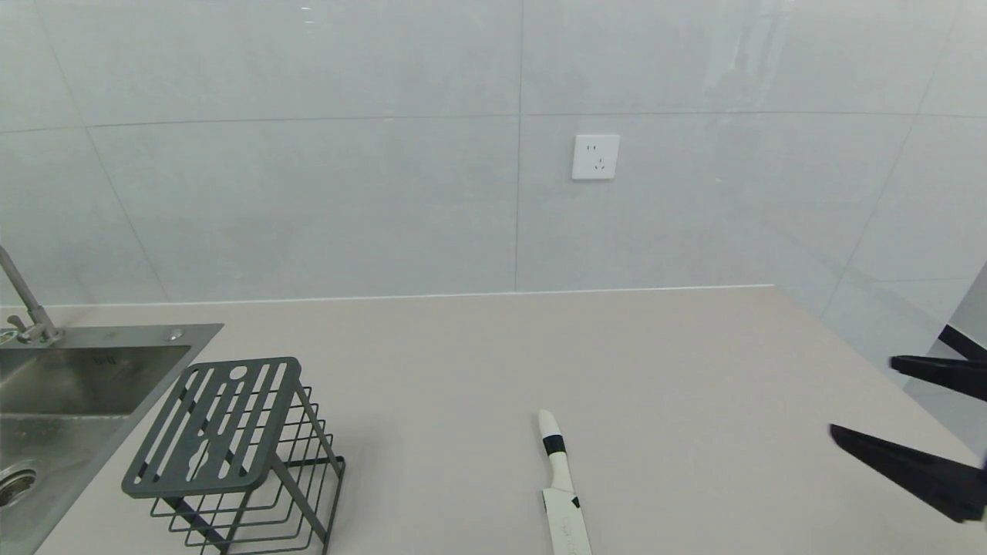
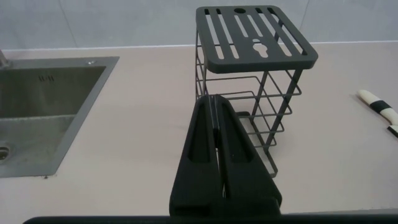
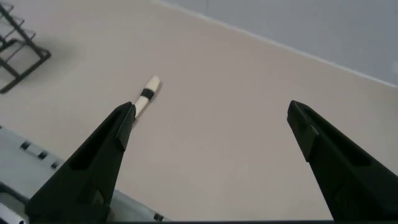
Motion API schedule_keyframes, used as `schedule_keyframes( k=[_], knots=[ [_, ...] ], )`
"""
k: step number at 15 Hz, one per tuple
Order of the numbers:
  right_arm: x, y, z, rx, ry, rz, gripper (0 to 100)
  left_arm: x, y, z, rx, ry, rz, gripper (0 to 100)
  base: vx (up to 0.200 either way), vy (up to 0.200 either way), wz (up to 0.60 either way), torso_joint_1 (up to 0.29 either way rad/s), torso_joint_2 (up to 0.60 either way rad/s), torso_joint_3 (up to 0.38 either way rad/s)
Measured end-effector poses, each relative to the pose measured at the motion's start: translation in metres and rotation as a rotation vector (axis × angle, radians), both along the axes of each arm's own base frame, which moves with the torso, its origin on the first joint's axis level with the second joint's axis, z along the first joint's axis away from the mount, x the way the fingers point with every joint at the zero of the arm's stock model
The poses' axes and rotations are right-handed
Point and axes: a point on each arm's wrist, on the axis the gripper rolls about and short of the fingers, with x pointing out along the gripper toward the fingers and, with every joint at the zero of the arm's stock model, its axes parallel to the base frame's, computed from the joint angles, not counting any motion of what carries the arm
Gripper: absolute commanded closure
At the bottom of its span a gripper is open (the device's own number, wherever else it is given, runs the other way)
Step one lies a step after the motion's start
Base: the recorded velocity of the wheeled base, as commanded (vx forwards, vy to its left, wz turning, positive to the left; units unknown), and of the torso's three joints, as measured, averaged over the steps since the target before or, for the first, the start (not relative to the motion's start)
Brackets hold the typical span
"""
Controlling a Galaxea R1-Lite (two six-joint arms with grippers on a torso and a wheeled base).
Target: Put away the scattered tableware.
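A slim knife with a white handle, a black band and a pale blade (image 1: 559,478) lies flat on the beige surface (image 1: 678,370). Its handle points toward the tiled wall and its blade toward the near edge. It looks light and stiff, and the smooth handle is probably slippery. Lying so low, it leaves little to get under, so I'd take it across the handle by the black band, well off the blade.

The right claw (image 1: 862,396) hangs spread wide over the surface's right-hand edge, apart from the knife. The left claw (image 2: 214,102) is pressed together, pinching nothing, in front of the dark grey wire rack with a slotted top (image 1: 216,420). That rack stands just beside the steel sink (image 1: 77,385), well left of the knife. Bare surface lies between them, leaving fair room to carry across.
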Motion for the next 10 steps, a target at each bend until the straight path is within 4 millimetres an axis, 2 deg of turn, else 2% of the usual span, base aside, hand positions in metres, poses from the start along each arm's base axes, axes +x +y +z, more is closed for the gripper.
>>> schedule_keyframes(
  k=[2,4,6,8,10],
  knots=[
    [0.041,0.027,-0.011,-0.060,0.134,0.060,0,0.000,0.000,0.000,-0.002,-0.003,-0.001,100,0.000,0.000,0.00,0.000,0.00,0.000],
    [0.070,0.057,-0.024,-0.056,0.237,0.079,0,0.000,0.000,0.000,0.001,-0.003,-0.002,100,0.000,0.000,0.00,0.000,0.00,0.000],
    [0.097,0.088,-0.029,0.006,0.312,0.011,0,0.000,0.000,0.000,0.000,-0.003,-0.002,100,0.000,0.000,0.00,0.000,0.00,0.000],
    [0.116,0.120,-0.042,0.026,0.370,-0.069,0,0.000,0.000,0.000,-0.002,-0.003,-0.002,100,0.000,0.000,0.00,0.000,0.00,0.000],
    [0.123,0.144,-0.065,-0.011,0.430,-0.085,0,0.000,0.000,0.000,-0.002,-0.003,-0.002,100,0.000,0.000,0.00,0.000,0.00,0.000]
  ],
)
